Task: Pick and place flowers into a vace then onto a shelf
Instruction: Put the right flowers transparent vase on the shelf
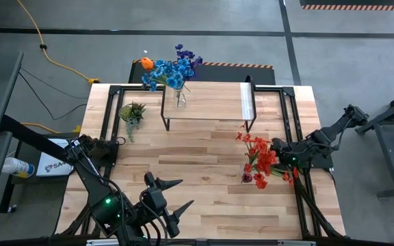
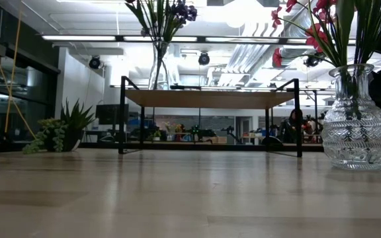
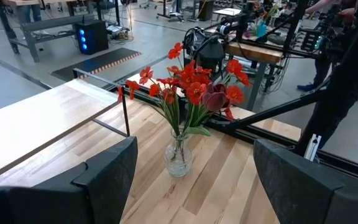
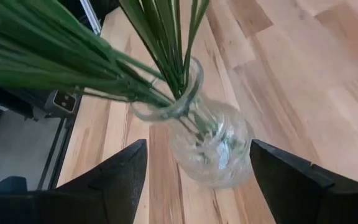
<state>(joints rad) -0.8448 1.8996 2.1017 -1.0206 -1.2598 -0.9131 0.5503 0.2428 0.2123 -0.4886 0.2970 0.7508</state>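
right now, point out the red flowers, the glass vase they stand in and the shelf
red flowers [image 3: 194, 84], left wrist view, on the cluster of blooms
glass vase [image 2: 356, 125], low view, on its round cut-glass belly
shelf [image 1: 207, 100], high view, on the bare wood top

Red flowers [image 1: 260, 158] on green stems in a clear, cut-patterned glass vase [image 2: 356, 127]. Blue and purple flowers [image 1: 173, 68], one orange bloom [image 1: 146, 63]. Shelf [image 1: 207, 101]: light wood, black legs. Worktop [image 1: 197, 191]: pale planked wood. Small plant [image 1: 133, 113]: green.
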